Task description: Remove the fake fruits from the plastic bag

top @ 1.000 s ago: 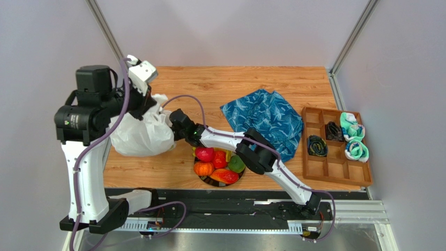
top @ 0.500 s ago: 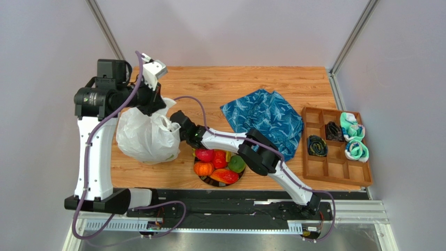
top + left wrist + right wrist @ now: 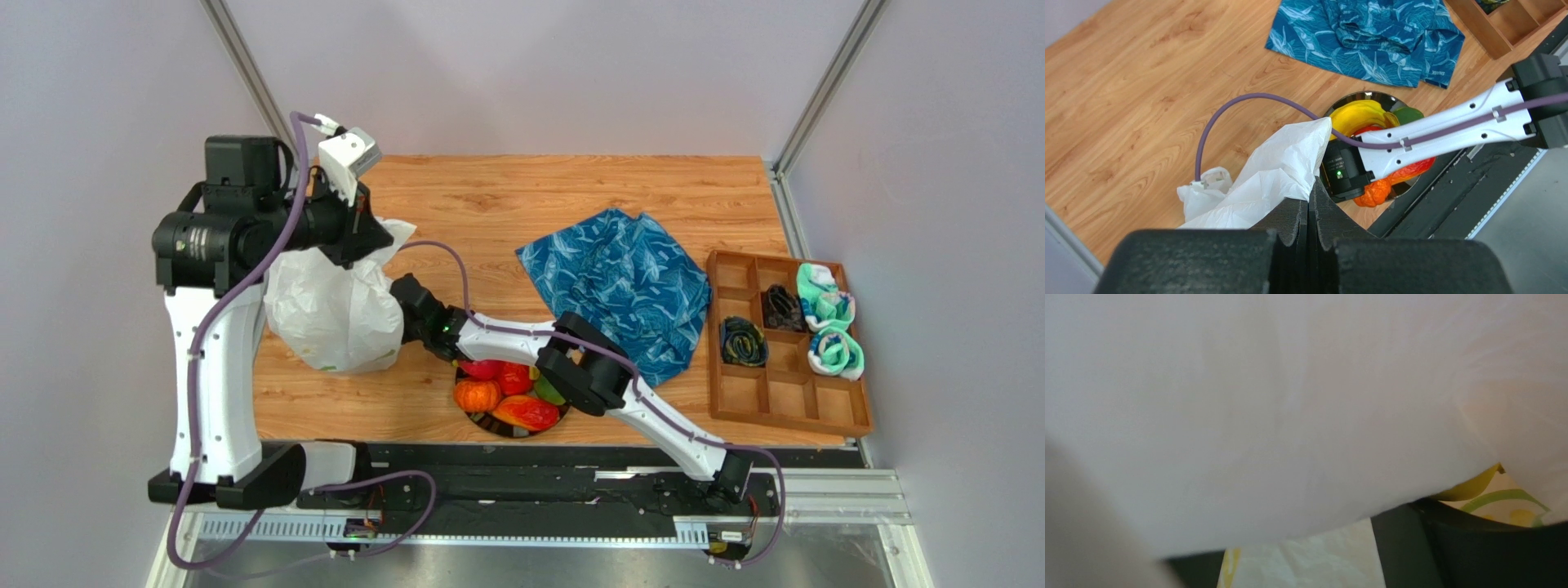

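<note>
The white plastic bag (image 3: 331, 321) hangs bunched at the table's left. My left gripper (image 3: 368, 235) is shut on its top edge, and the left wrist view shows the jaws (image 3: 1309, 187) pinching the bag (image 3: 1272, 174). My right gripper (image 3: 402, 294) pushes into the bag's right side, fingertips hidden. In the right wrist view the bag (image 3: 1290, 404) fills the frame, and the fingers (image 3: 1438, 545) stand apart with plastic between them. Fake fruits lie on the black-rimmed plate (image 3: 481, 420): red (image 3: 482, 368), orange (image 3: 476, 396), mango shape (image 3: 528, 413). The banana bunch (image 3: 1358, 116) also lies there.
A blue patterned cloth (image 3: 620, 279) lies right of centre. A brown wooden tray (image 3: 785, 398) with rolled socks stands at the right edge. My right arm (image 3: 577, 368) reaches across the plate. A purple cable (image 3: 1229, 113) arcs over the table.
My left gripper has kept the bag about where it was. My right gripper moved a little left, and its elbow now covers more of the plate.
</note>
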